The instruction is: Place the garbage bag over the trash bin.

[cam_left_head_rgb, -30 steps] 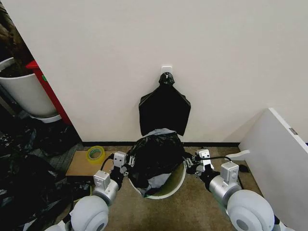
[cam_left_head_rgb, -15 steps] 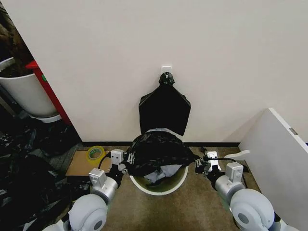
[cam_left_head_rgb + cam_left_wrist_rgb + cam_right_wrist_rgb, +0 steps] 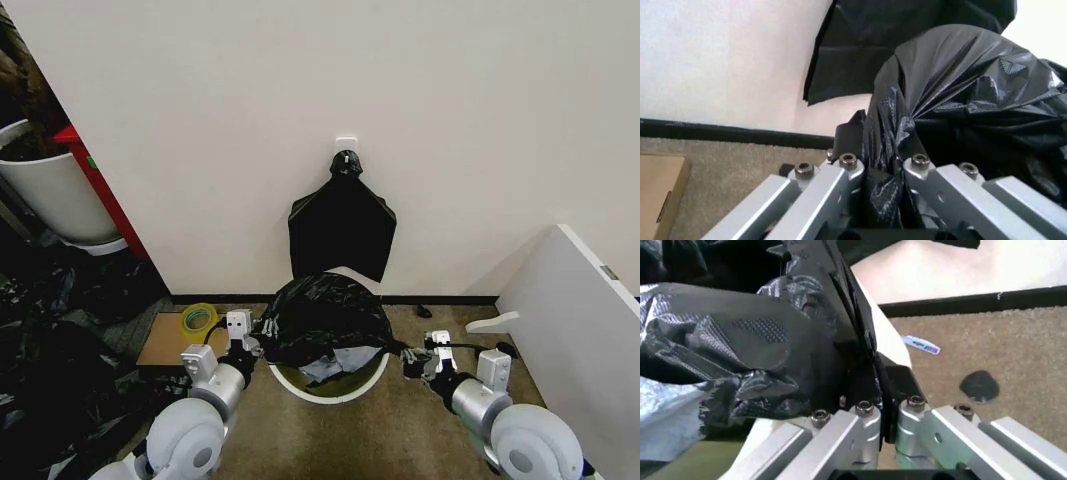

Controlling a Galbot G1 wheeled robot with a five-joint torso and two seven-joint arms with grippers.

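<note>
Head view: wrinkly glossy black garbage bag [image 3: 322, 318] stretched over trash bin [image 3: 330, 390], both grippers' fingers clamped on its edges.

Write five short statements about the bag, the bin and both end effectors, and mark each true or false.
1. The left end effector pinches the garbage bag. True.
2. The right end effector is open and away from the bag. False: it is shut on the bag's edge.
3. The bag fully lines the trash bin. False: the near rim is bare.
4. A tape roll lies on cardboard at the robot's left. True.
5. The bin lies on its side. False: it stands upright.
</note>
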